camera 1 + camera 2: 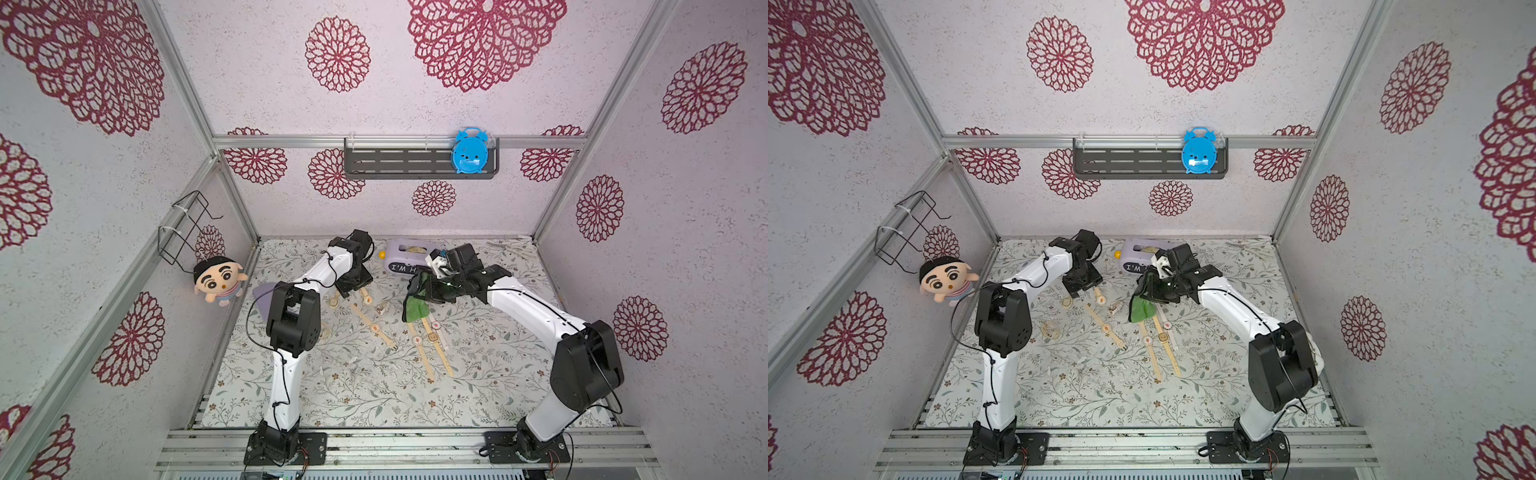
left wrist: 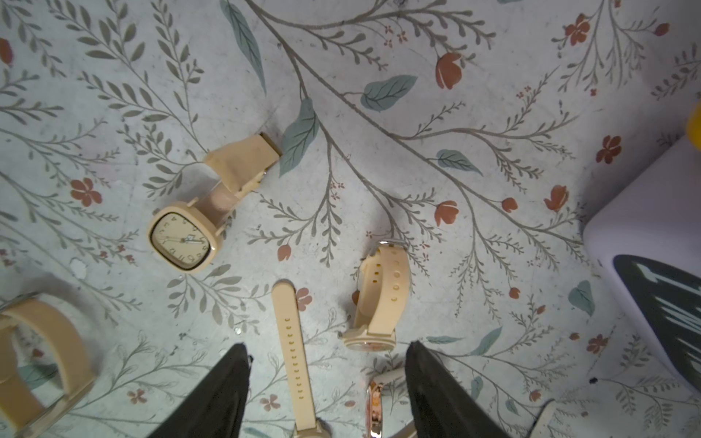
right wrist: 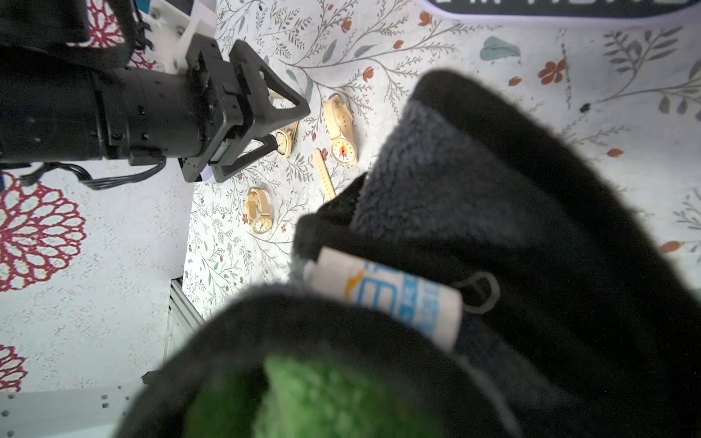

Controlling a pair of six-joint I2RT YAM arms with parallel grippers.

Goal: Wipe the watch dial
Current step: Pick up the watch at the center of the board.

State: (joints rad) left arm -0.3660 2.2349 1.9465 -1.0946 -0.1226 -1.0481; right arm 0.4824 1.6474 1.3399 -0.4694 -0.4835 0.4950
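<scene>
Right hand (image 1: 417, 293) clamps green cloth (image 1: 417, 311); left hand (image 2: 328, 346) open, empty; box (image 1: 395, 252) reads "I'M H".

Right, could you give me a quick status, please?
Left gripper open, empty. Right gripper shut on the cloth. Square watch lies dial up. Round watch close beside it.
</scene>
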